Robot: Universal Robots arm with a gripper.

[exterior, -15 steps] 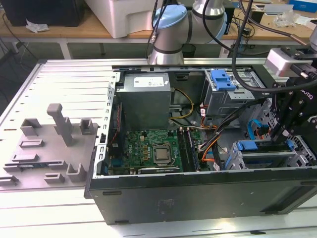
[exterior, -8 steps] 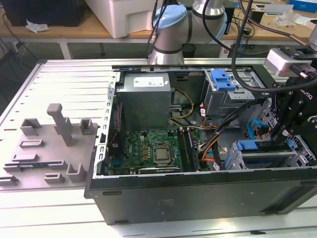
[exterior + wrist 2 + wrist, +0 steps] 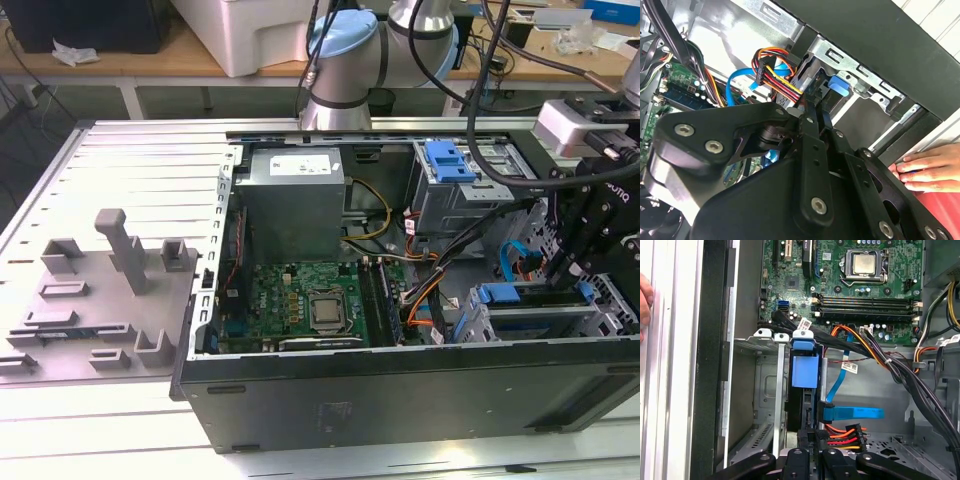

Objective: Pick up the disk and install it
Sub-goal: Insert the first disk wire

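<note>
**Disk standing in the bay, gripper on top of it**

The gripper (image 3: 811,437) is down inside the open computer case (image 3: 400,390), at the drive bay (image 3: 530,318) near the case's front corner on the exterior view's right. In the first wrist view the 2 fingers run close together to a thin dark edge directly ahead of the jaws, and past that edge sits the blue carrier frame (image 3: 804,370) of the disk (image 3: 802,405). The jaws look closed on the disk's edge, though the contact itself is hard to make out. The disk stands on edge in the slot of the grey cage (image 3: 765,385), just beyond the fingertips, with the blue tab (image 3: 839,84) showing past the jaws in the second wrist view.

Judging from this, the pick-up is done and the disk is largely in its bay; whether it is fully seated cannot be told. The orange-and-red power plug (image 3: 842,434) and blue ribbon cable (image 3: 855,413) lie loose just beside the jaws, unconnected. A person's hand (image 3: 927,167) is over the table beside the case.
</note>
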